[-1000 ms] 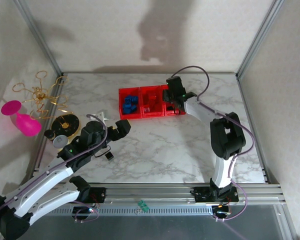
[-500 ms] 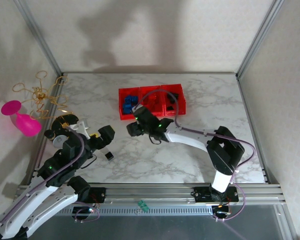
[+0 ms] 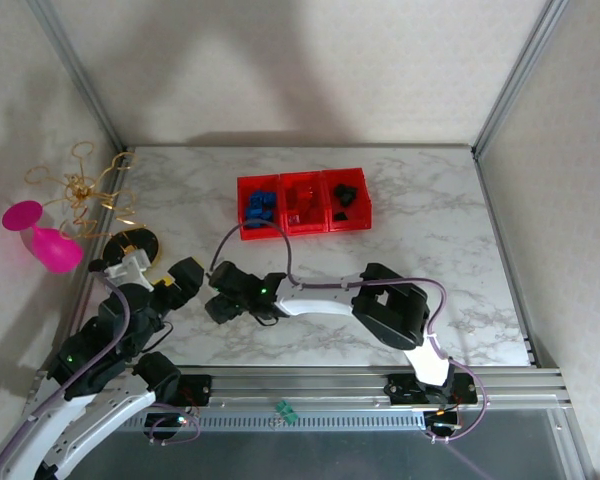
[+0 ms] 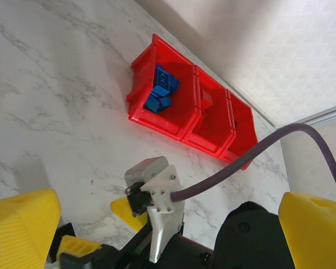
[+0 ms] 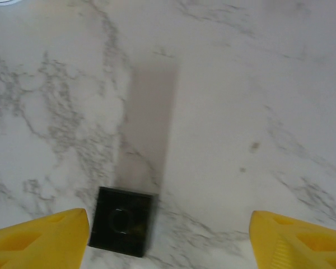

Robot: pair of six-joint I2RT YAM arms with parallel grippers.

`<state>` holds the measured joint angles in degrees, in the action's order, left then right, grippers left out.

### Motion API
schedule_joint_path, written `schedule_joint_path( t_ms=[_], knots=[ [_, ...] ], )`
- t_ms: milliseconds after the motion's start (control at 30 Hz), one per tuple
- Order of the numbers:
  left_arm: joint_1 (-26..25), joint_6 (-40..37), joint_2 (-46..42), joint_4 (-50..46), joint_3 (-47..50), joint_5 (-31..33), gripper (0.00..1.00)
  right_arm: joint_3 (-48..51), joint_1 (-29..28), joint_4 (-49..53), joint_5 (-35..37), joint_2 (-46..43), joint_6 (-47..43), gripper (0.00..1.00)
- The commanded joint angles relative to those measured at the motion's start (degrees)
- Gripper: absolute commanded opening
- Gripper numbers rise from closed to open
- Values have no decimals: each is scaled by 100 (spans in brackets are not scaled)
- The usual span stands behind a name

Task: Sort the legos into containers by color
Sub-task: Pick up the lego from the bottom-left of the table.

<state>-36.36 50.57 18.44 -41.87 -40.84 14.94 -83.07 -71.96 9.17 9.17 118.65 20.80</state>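
white marble-look tabletop [image 3: 430,260], pale walls around. one small black square plastic lego brick [image 5: 123,221] lies flat near the table's front left, between the pads [image 5: 39,235] of the right gripper [image 5: 168,230]. jaws are spread with nothing held, one pad just beside the brick (contact unclear from this angle). likely light, rigid and slick-sided, so it may skid or flip if pinched off-centre; grip low across two opposite flat sides. left gripper [image 3: 183,280] spread, empty. other black pieces [image 3: 345,195] sit in the right end of the three joined opaque red plastic bins [image 3: 280,234].
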Motion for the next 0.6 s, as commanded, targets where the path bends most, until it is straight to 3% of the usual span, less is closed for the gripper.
schedule_joint_path(
  t_ms=[0, 433, 567],
  knots=[
    [-47, 124, -94, -339, -196, 252, 100, -334, -128, 199, 222, 264, 43, 76],
    [-46, 221, -235, -333, -162, 238, 100, -849, -274, 456, 522, 955, -170, 70],
    [-46, 205, -251, -245, -126, 178, 100, -872, -296, 584, 658, 998, -183, 61]
  ],
)
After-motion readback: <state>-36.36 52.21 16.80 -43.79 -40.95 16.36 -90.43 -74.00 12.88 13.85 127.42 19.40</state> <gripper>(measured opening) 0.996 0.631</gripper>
